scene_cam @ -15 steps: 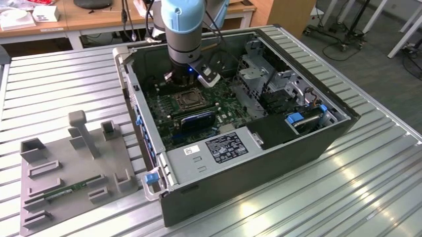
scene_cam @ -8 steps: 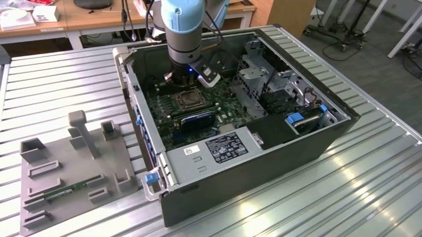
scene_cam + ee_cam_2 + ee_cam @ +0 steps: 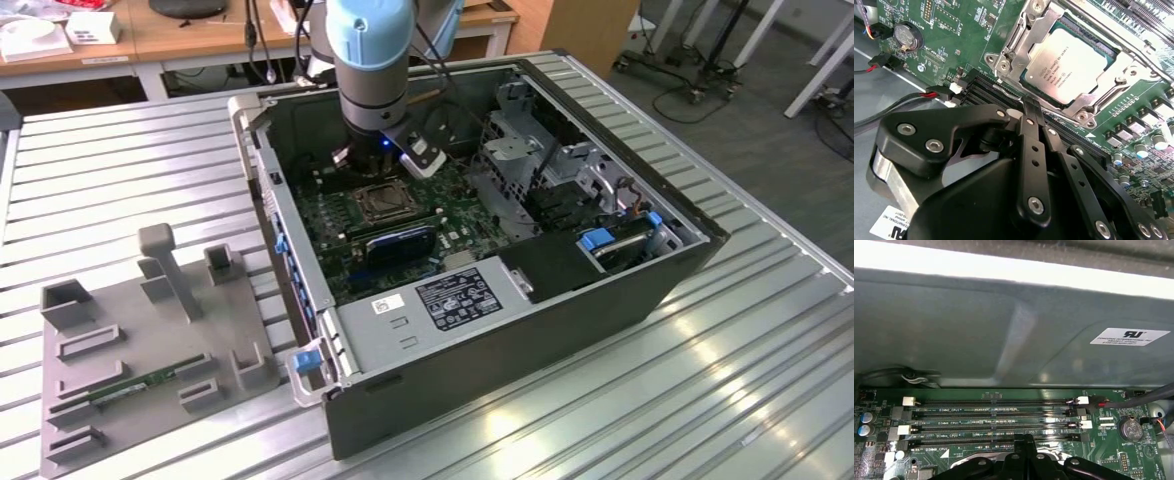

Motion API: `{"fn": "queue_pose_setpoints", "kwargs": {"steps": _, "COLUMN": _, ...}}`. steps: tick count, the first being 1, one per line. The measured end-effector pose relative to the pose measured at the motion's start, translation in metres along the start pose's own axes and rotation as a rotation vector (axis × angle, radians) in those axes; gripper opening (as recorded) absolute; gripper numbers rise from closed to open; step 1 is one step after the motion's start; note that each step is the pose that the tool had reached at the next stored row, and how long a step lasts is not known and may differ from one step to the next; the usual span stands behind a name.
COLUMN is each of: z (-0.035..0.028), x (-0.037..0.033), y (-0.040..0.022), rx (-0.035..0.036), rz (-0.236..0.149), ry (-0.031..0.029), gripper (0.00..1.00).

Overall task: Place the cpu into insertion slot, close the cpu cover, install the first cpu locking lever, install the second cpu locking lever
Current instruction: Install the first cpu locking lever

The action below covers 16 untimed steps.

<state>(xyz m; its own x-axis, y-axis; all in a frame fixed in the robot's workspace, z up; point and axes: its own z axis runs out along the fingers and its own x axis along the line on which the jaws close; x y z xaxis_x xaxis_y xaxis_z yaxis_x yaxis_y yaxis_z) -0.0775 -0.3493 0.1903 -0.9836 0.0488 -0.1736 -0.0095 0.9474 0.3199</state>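
Ribbed silver metal forms the table (image 3: pixel 747 380), its long slats catching glare; beyond it stand wooden desks (image 3: pixel 160 40) and a grey floor with wheeled stands; on the table at the exterior view's left lies a grey moulded fixture (image 3: pixel 134 360) with upright posts and slots, one slot holding a green memory stick (image 3: pixel 134 385); beside it the dark computer case (image 3: pixel 507 330) lies open, showing the green motherboard (image 3: pixel 387 215); the pale blue arm (image 3: pixel 380 50) reaches down into it; in the second wrist view the cpu (image 3: pixel 1071 62), flat with a matte silvery top, sits in the insertion slot (image 3: pixel 1106 50), framed by the brushed-metal cpu cover (image 3: pixel 1029 42) with its square cut-out; the black gripper (image 3: pixel 1029 107), smooth and studded with shiny screws, has its fingers (image 3: pixel 1030 120) drawn together and empty, their tips just beside the socket's edge, near the long black memory slots (image 3: pixel 994 415) seen in the first wrist view.
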Motion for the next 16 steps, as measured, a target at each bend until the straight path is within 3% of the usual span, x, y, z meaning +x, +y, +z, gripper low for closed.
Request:
{"fn": "queue_pose_setpoints", "kwargs": {"steps": 5, "z": -0.0004, "x": -0.0001, "y": 0.0003, "rx": 0.0001, "rz": 0.0, "ry": 0.0001, "gripper": 0.11}}
{"fn": "queue_pose_setpoints", "kwargs": {"steps": 16, "z": -0.0086, "x": -0.0016, "y": 0.0048, "rx": 0.0, "rz": 0.0, "ry": -0.0001, "gripper": 0.11}}
